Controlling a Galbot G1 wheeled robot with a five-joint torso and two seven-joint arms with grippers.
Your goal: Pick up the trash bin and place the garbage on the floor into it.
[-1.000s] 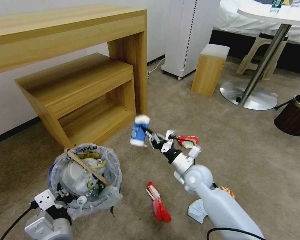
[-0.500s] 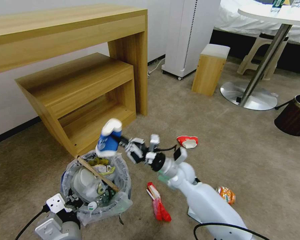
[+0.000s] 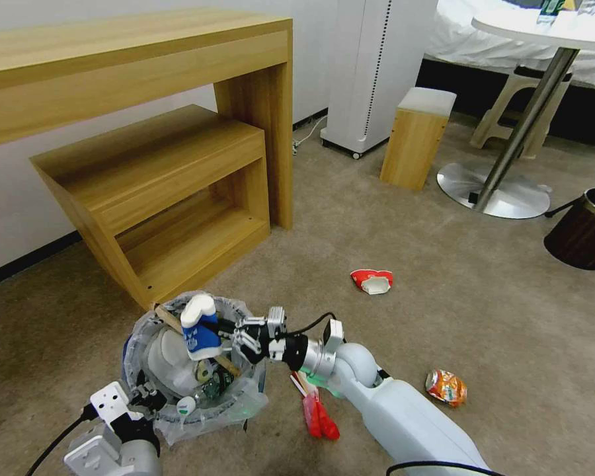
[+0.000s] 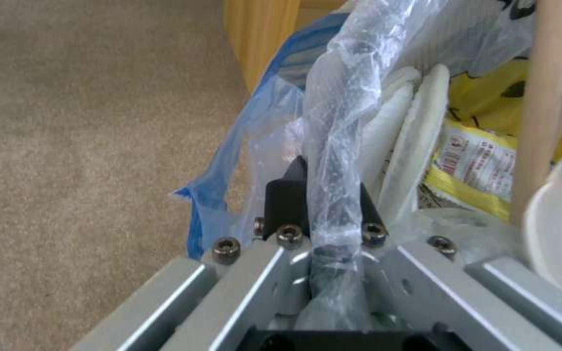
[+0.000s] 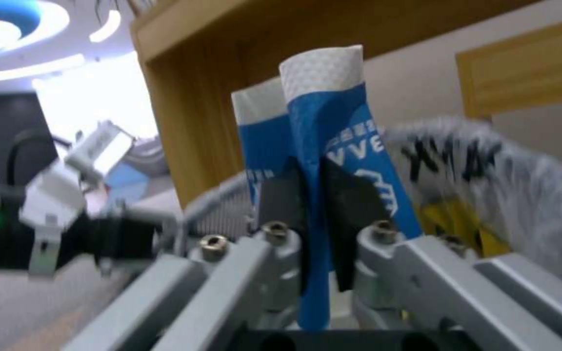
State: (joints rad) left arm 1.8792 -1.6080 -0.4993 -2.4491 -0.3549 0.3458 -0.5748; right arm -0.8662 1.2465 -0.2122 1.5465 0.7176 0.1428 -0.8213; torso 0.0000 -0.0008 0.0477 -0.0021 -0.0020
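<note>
Blue-white cup [image 3: 199, 328] | right tool [image 3: 226, 341] clamping it over trash bin [image 3: 248, 390] | left tool [image 4: 323, 204] gripping bag rim | release only once centred past stick [image 3: 167, 315].

head: high, looks forward-down over floor [image 3: 496, 311], wide | left wrist: close along jaws at trash bin [image 4: 339, 97] rim | right wrist: close, low, tilted up past blue-white cup [image 5: 333, 146] | shared: trash bin [image 3: 192, 370], cup [image 3: 199, 328]
</note>
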